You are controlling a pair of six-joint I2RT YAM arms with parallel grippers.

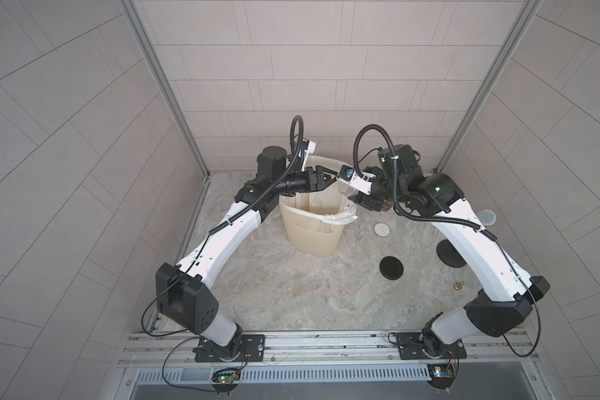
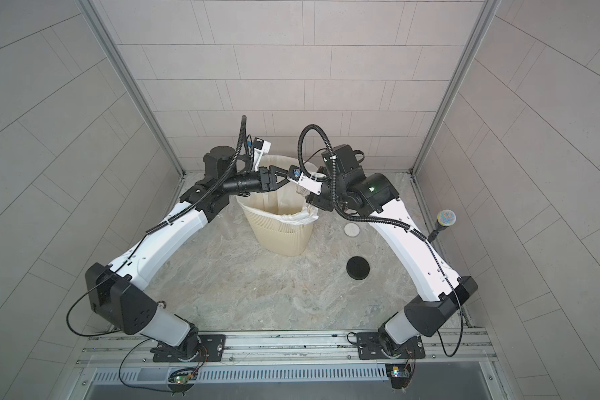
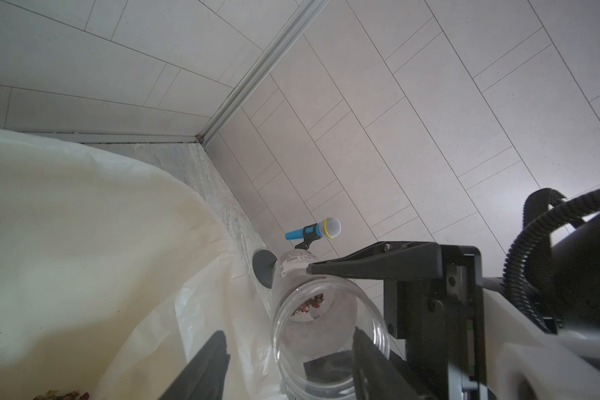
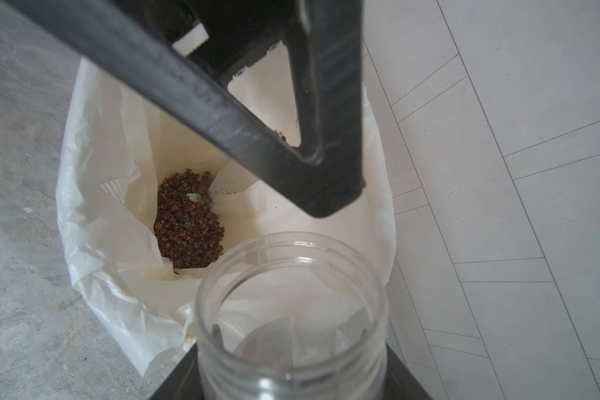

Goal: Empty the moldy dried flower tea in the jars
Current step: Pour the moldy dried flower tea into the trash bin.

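Clear plastic jar with a threaded mouth [image 4: 291, 311] right up at the lens, lid off, clenched between the black fingers of the right gripper [image 4: 291, 349] and tipped over the edge of the cream ribbed bin [image 1: 312, 235]! Below those fingertips, down in the white plastic liner [image 4: 101, 225], sits a dark mottled heap of reddish-brown dried flower tea [image 4: 187, 221]. A small clump of buds [image 3: 309, 304] clings at the jar's far end. Opposite, the left gripper [image 3: 288, 332] faces the jar's mouth, fingers spread apart, gripping nothing; whether it touches the rim I can't tell. Back beside the right arm, a round black lid [image 1: 391, 267] and a small white lid [image 1: 381, 229] lie flat on the marbled tabletop [image 1: 291, 294].
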